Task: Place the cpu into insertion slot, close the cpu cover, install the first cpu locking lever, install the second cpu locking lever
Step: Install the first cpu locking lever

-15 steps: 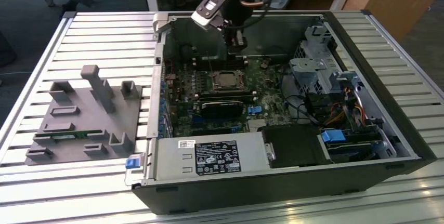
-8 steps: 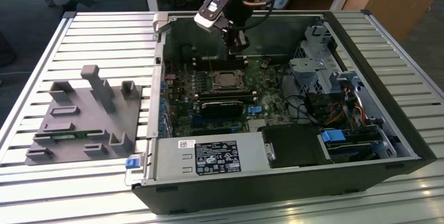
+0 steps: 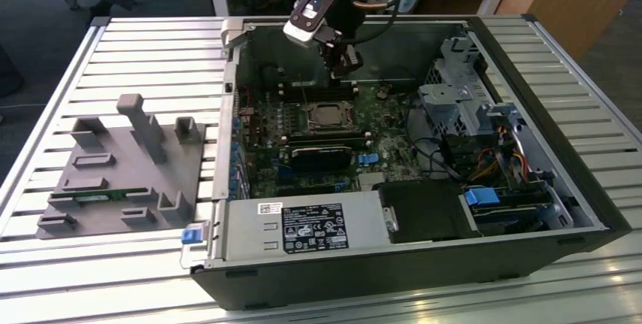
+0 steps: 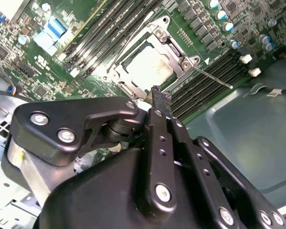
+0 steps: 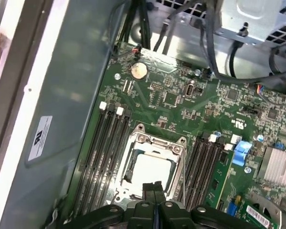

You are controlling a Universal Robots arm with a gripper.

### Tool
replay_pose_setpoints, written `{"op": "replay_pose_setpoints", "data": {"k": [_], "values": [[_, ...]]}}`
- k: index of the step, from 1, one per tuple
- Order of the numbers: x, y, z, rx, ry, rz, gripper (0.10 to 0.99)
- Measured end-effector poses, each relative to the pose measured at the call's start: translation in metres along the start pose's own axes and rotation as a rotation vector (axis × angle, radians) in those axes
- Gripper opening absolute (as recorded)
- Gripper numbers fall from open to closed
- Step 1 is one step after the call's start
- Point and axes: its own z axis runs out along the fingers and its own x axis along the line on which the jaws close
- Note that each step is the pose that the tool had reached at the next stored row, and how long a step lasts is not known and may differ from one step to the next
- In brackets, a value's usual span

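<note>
End effector (image 5: 153, 187) clenched, empty, near cpu (image 5: 150, 169) seated under lowered cpu cover (image 5: 155, 141).

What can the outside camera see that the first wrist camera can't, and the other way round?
Exterior view: the grey plastic parts rack on the slatted metal table, and the silver power supply box. First wrist view: a round silver coin battery on the green board. Both: the dull silver square cpu lying under its thin silver metal cpu cover, with the shut black gripper close by.
</note>
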Motion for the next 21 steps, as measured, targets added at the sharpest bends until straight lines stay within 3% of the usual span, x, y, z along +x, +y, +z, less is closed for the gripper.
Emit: {"op": "replay_pose_setpoints", "data": {"k": [21], "values": [[0.0000, 0.0000, 0.0008, -0.007, 0.0006, -0.343, 0.106]]}}
